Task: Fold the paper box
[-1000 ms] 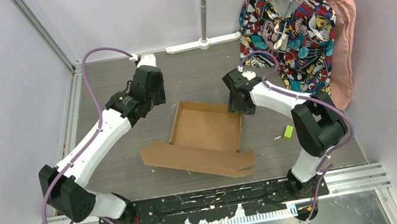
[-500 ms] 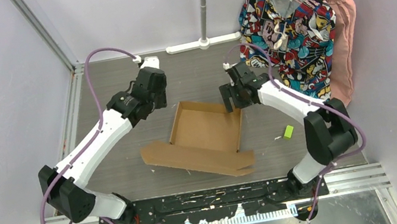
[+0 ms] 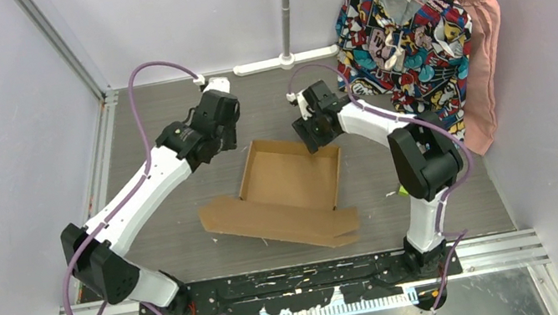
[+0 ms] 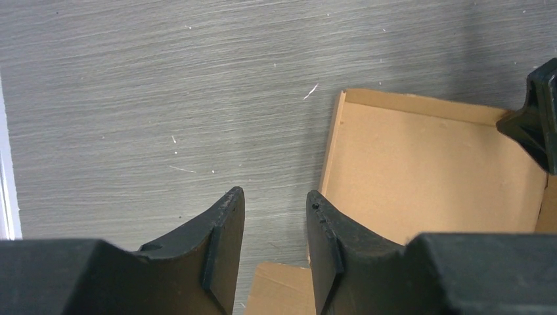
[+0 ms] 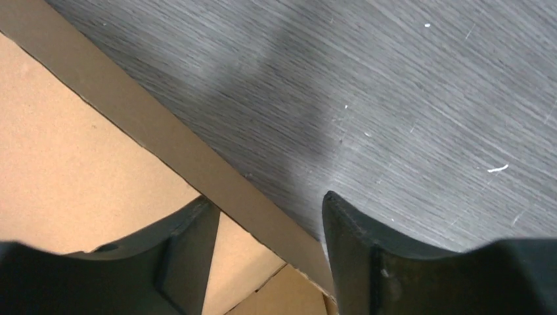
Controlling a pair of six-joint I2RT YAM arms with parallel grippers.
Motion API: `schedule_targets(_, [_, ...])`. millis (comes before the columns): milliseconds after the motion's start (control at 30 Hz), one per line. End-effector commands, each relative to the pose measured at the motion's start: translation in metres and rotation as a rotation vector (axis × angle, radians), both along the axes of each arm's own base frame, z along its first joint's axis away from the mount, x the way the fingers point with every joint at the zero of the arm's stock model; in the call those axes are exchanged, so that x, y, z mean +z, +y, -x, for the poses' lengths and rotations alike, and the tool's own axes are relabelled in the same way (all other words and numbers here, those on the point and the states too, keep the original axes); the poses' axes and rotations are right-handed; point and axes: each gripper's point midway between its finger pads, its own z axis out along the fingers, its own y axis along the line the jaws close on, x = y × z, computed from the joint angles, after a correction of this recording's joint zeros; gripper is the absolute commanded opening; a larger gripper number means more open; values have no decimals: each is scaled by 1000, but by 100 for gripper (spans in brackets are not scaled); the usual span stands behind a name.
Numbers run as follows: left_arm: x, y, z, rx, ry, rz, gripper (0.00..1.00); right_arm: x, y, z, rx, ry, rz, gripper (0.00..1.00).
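The paper box (image 3: 289,179) is a brown cardboard tray with raised walls, lying mid-table, and its flat flap (image 3: 277,221) spreads toward the arms. My left gripper (image 3: 232,142) hovers just left of the box's far left corner. In the left wrist view it (image 4: 274,197) is open over bare table, with the box (image 4: 427,170) to its right. My right gripper (image 3: 313,140) is at the box's far wall. In the right wrist view it (image 5: 263,203) is open and straddles that wall (image 5: 164,131), one finger inside the tray and one outside.
Patterned clothes (image 3: 403,28) and a pink garment (image 3: 483,49) hang at the back right, close behind the right arm. A white pole base (image 3: 287,60) sits at the back wall. A small green object (image 3: 402,189) peeks out by the right arm's elbow.
My right gripper has slid left along the box's far wall and widened its jaws over it. The left gripper barely moved.
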Motion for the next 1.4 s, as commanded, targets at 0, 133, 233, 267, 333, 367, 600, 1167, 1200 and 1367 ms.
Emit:
schedule_targets(0, [19, -2, -5, 6, -46, 5, 41, 21, 8, -19, 3, -69, -27, 56])
schedule_targets(133, [19, -2, -5, 5, -49, 5, 40, 18, 5, -14, -39, -48, -18, 46])
schedule_targets(233, [18, -2, -4, 3, -48, 8, 40, 17, -5, -14, -104, -58, 25, 43])
schedule_targets(267, [18, -2, -4, 3, -49, 11, 40, 16, -7, -13, -123, -52, 30, 41])
schedule_targets(333, [17, -2, -3, 4, -49, 11, 40, 14, -14, -10, -188, -46, 40, 35])
schedule_targets(367, [18, -2, -2, 3, -49, 11, 40, 13, -16, -9, -222, -44, 43, 34])
schedule_targets(600, [28, 3, 2, 10, -70, 20, 41, 7, -27, 7, -458, -16, 0, 34])
schedule_targets(1167, [179, 24, -7, 44, -274, 83, 45, 0, -38, 61, -896, 49, -163, 20])
schedule_targets(1200, [181, 24, -7, 46, -274, 87, 45, -2, -34, 65, -912, 55, -197, 21])
schedule_targets(1367, [174, 22, 0, 44, -262, 130, 45, -7, -15, 83, -956, 47, -311, 42])
